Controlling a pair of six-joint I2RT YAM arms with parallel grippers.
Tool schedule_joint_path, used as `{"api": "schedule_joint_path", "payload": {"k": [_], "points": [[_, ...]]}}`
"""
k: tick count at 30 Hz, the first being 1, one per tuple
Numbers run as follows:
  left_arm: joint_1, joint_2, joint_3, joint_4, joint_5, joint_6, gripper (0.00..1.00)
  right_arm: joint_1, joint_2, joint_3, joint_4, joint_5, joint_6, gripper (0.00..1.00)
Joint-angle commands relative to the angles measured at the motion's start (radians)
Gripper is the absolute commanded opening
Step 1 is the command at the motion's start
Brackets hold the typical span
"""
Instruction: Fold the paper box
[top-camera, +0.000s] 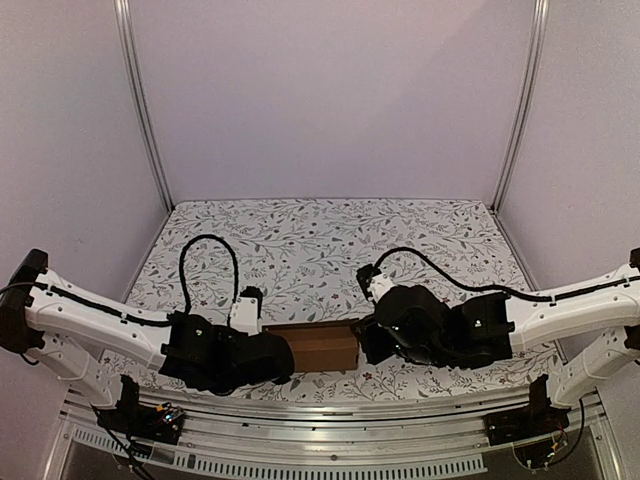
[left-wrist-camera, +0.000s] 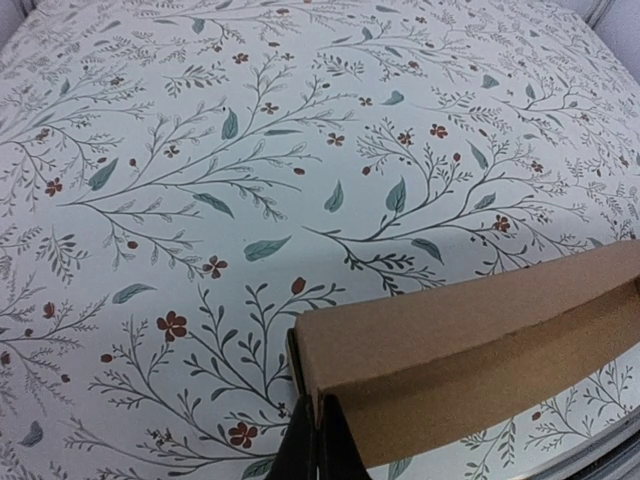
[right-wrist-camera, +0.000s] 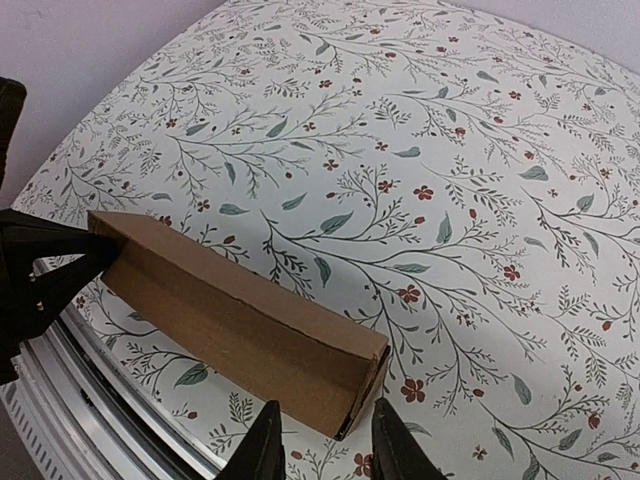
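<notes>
The paper box (top-camera: 322, 347) is a folded, long brown cardboard box lying on the floral table near the front edge, between both arms. My left gripper (left-wrist-camera: 318, 452) is shut on a thin cardboard edge at the box's (left-wrist-camera: 470, 350) left end. In the right wrist view that gripper (right-wrist-camera: 45, 268) shows as a black shape at the far end of the box (right-wrist-camera: 230, 315). My right gripper (right-wrist-camera: 330, 450) is open at the box's near end, its fingertips (right-wrist-camera: 262, 440) just short of the cardboard and not touching it.
The floral tablecloth (top-camera: 330, 245) stretches back to the white enclosure walls. A metal rail (top-camera: 340, 410) runs along the front edge just below the box. Black cables (top-camera: 210, 255) loop above both arms.
</notes>
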Motion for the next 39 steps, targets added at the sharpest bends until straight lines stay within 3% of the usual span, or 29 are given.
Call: {"api": "schedule_joint_path", "payload": {"k": [1, 8, 14, 21, 31, 35, 39], "points": [[-0.022, 0.014, 0.016, -0.019, -0.004, -0.007, 0.00, -0.002, -0.007, 0.069, 0.013, -0.024, -0.105, 0.24], [-0.024, 0.014, 0.020, -0.019, -0.004, -0.004, 0.00, -0.058, 0.070, 0.169, 0.038, -0.113, -0.165, 0.00], [-0.025, 0.016, 0.020, -0.018, -0.003, -0.007, 0.00, -0.074, 0.153, 0.181, 0.062, -0.098, -0.192, 0.00], [-0.025, 0.019, 0.018, -0.017, -0.001, -0.011, 0.00, -0.061, 0.234, 0.047, 0.155, -0.119, -0.100, 0.00], [-0.027, 0.012, 0.019, -0.028, 0.000, -0.012, 0.00, -0.024, 0.250, 0.036, 0.151, -0.072, -0.060, 0.00], [-0.031, -0.007, 0.009, -0.059, 0.005, -0.032, 0.08, -0.024, 0.257, 0.052, 0.138, -0.055, -0.067, 0.00], [-0.039, -0.046, -0.014, -0.079, 0.013, -0.048, 0.22, -0.025, 0.274, 0.049, 0.136, -0.054, -0.051, 0.00]]}}
